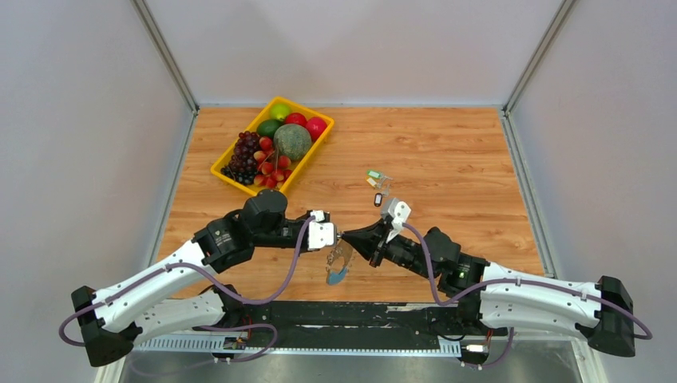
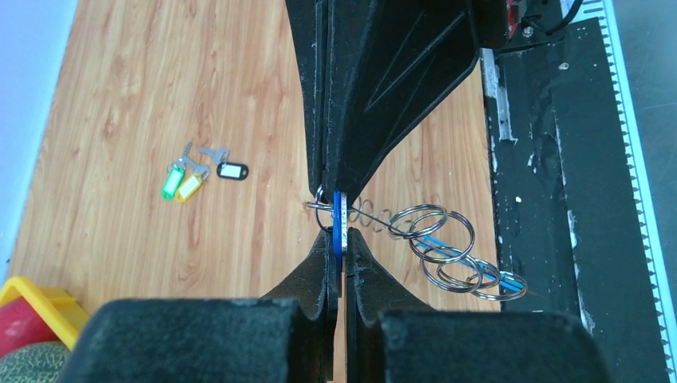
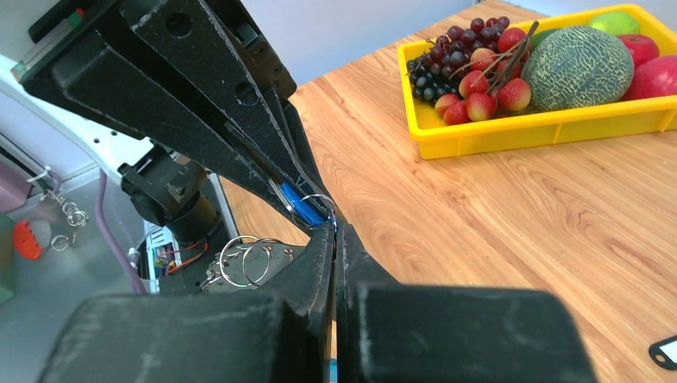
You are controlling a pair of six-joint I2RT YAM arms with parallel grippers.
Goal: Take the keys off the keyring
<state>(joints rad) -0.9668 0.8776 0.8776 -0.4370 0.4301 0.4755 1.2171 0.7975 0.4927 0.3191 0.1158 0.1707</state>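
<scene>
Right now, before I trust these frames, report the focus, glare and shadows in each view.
Top external: even, diffuse light, soft shadows, everything sharp except the keyring, which is tiny and motion-blurred. Left wrist: its own jaws are a blurred black mass at the bottom; the keys are crisp; the rings glint slightly. Right wrist: near jaws blurred, yellow tray sharp, left background soft.
</scene>
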